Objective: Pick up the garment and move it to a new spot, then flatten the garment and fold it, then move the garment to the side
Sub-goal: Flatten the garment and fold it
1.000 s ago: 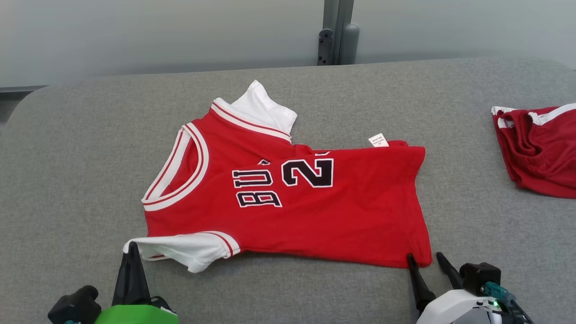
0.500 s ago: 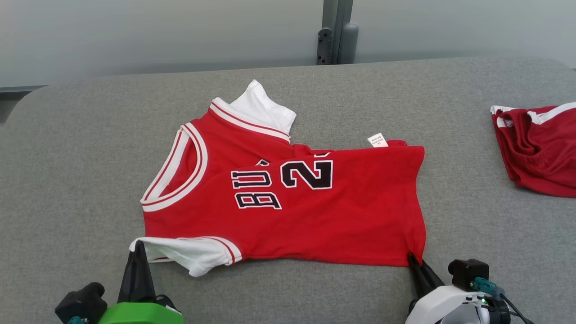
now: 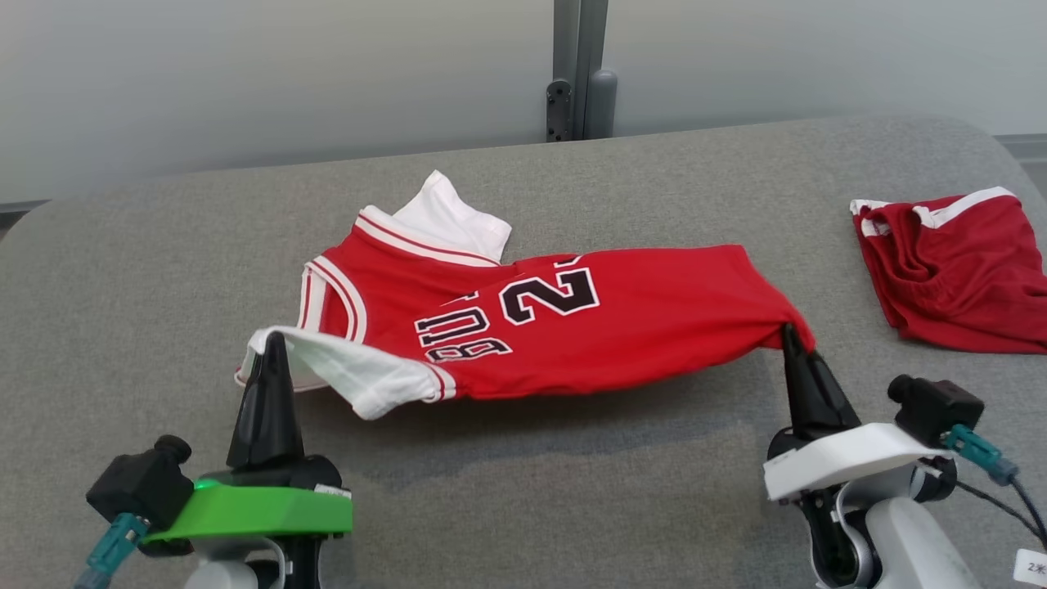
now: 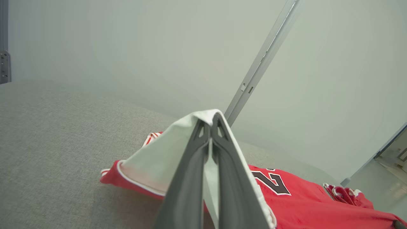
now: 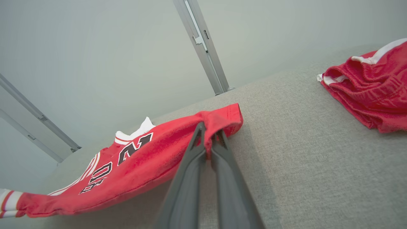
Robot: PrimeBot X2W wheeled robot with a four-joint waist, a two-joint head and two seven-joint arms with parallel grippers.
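Red short-sleeved basketball jersey (image 3: 589,327) sits mid-bench on the grey fabric-covered bench (image 3: 523,499), its near edge raised. The left hand (image 3: 274,339) is clamped on the near white sleeve (image 3: 360,376) and the right hand (image 3: 790,331) is pinched tight on the near hem corner (image 3: 769,323). This looks like the flatten step: lift both corners evenly, shake the jersey out and spread it where bare bench is ample, and keep clear of the crumpled dark-red garment with white trim (image 3: 949,262) at the right.

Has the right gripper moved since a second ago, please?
Yes. The right gripper, gripping the jersey, rose from below the red shorts to level with them.
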